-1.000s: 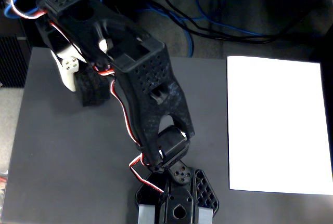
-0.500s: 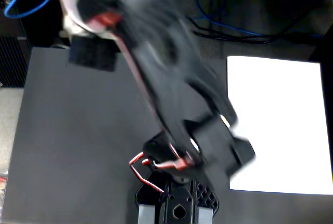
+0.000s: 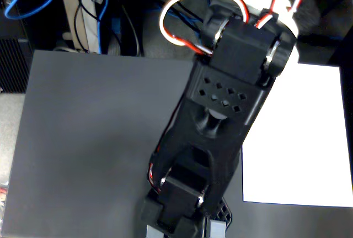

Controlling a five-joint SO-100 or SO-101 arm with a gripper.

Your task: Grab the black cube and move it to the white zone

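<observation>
My black arm reaches from the top right down to the bottom middle of the fixed view. Its base [image 3: 185,228] sits at the bottom edge, seen from above and partly cut off, and the gripper is at the far end, at the top. A bumpy, porous black patch, part of the arm's base [image 3: 225,216], peeks out at the base's right side, over the dark grey mat. Whether the gripper holds the black cube I cannot tell. The white zone [image 3: 298,138], a sheet of white paper, lies on the right. Its lower left corner is just right of the arm's base.
The dark grey mat [image 3: 88,138] covers the left and middle of the table. Cables, a blue wire [image 3: 33,0] and dark equipment crowd the far edge at the top. The arm's red and white wires [image 3: 182,6] loop above its upper joint.
</observation>
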